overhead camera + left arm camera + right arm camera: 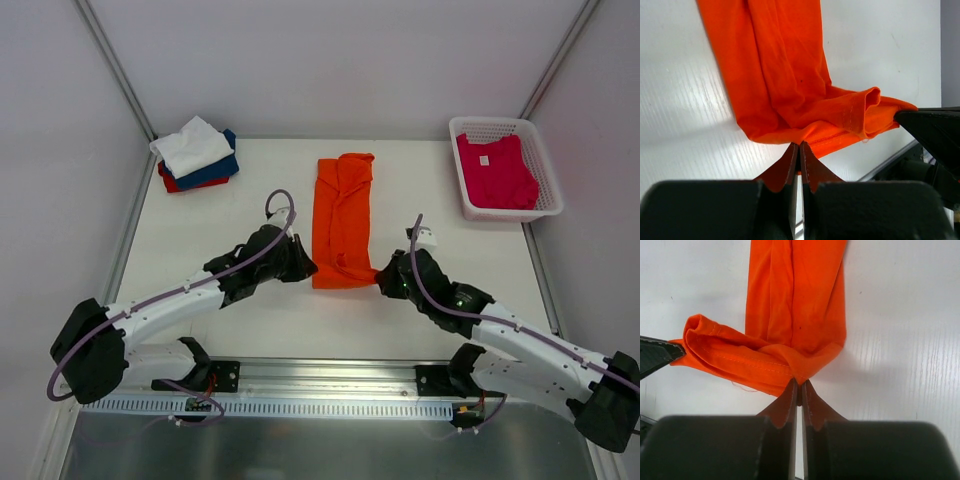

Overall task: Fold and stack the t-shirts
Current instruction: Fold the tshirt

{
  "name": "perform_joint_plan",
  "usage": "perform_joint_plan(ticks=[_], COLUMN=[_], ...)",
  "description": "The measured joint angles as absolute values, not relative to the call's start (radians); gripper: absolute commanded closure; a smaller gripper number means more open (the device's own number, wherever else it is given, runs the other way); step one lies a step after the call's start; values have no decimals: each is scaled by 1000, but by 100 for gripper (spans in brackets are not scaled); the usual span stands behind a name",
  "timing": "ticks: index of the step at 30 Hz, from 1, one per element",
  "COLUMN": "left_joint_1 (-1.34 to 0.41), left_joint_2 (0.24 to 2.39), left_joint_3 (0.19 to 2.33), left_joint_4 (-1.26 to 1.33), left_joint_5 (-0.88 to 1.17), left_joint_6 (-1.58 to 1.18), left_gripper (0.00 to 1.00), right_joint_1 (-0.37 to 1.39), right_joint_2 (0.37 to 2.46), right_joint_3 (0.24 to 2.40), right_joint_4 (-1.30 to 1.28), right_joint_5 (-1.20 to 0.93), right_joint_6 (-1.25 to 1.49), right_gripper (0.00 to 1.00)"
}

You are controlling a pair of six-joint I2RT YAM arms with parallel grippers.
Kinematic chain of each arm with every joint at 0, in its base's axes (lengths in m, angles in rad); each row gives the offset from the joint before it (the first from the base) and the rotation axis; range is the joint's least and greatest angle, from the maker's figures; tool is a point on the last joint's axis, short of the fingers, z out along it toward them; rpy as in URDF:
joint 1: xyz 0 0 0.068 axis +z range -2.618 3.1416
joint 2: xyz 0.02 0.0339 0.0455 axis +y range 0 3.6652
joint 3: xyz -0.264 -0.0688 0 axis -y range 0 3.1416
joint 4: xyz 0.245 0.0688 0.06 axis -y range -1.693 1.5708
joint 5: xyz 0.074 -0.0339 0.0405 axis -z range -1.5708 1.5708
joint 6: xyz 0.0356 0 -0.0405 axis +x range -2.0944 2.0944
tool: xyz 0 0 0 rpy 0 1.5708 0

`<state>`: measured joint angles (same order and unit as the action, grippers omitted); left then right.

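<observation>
The bright orange t-shirt [342,216] lies mid-table, folded into a long narrow strip. My left gripper [307,268] is shut on its near left corner, seen in the left wrist view [799,144] pinching the orange hem [790,85]. My right gripper [380,280] is shut on the near right corner, and the right wrist view [799,382] shows the cloth [795,300] bunched at the tips. The near hem is lifted slightly off the table. The magenta-pink t-shirt [494,170] lies in the basket. Folded white [192,146], navy [215,170] and red [180,183] shirts sit stacked at the far left.
The white mesh basket [546,170] stands at the far right corner. The enclosure's walls and metal posts border the white table [250,210]. A metal rail [330,385] runs along the near edge by the arm bases.
</observation>
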<state>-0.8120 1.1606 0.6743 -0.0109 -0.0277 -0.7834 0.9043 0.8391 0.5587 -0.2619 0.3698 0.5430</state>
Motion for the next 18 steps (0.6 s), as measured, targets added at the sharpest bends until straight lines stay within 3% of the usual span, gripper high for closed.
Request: perform_joint_plan(ticks=[18], left_joint_1=[-605], left_joint_2=[1391], left_joint_3=[921], left_joint_4=[-44], left_joint_5=[65], left_joint_6=[-610], left_gripper=[100], right_joint_1=[636], right_joint_2=[1241], right_joint_3=[842], right_joint_4=[-143], right_joint_5=[144], right_joint_6=[310], right_gripper=[100])
